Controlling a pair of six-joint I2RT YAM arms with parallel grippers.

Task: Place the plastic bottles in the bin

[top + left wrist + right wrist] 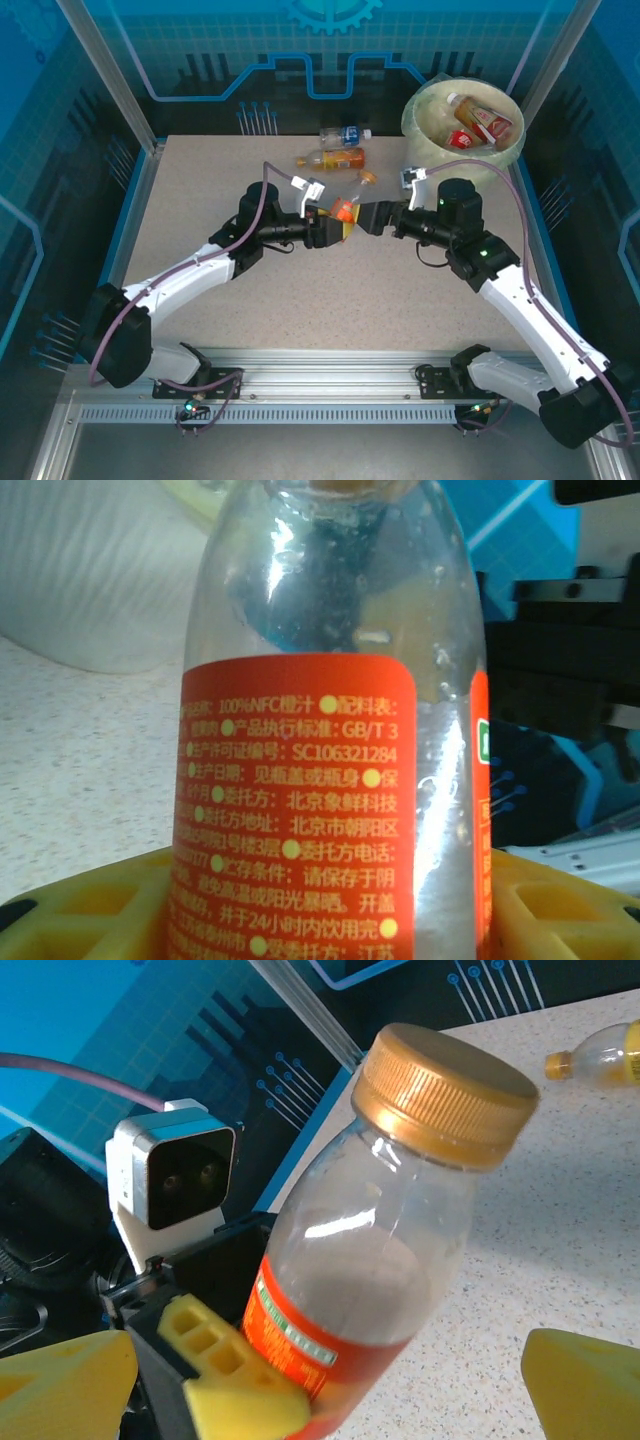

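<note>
Orange paper wraps the clear bottle [355, 197] that the left gripper [320, 925] clenches low on its body, with yellow fingers [85, 915] pressed to either side of the label. The left arm [190, 275] stretches from the near left edge to the middle of the table [300, 300], elbow bent. It holds the bottle tilted, the golden cap [447, 1090] pointing toward the far right. The right arm [520, 300] comes in from the near right and faces it head-on. The right gripper [322, 1385] is released, jaws spread wide, one yellow tip on each side of the bottle and neither touching it.

Speckled beige covers the table. A metal rail [330, 385] runs along the near edge under the arm bases, and blue panels [200, 50] wall the space in. The bin [414, 135] sits at the far right corner, cream with a pale liner, and bottles with red labels [482, 123] lie inside. On the far part of the table lie a blue-labelled bottle [345, 134] and, just nearer, an amber bottle [335, 158], both on their sides.

The held bottle's base is cut off below the left wrist view, and a pale blurred shape behind it there cannot be made out. How many bottles the bin holds is hard to count.
</note>
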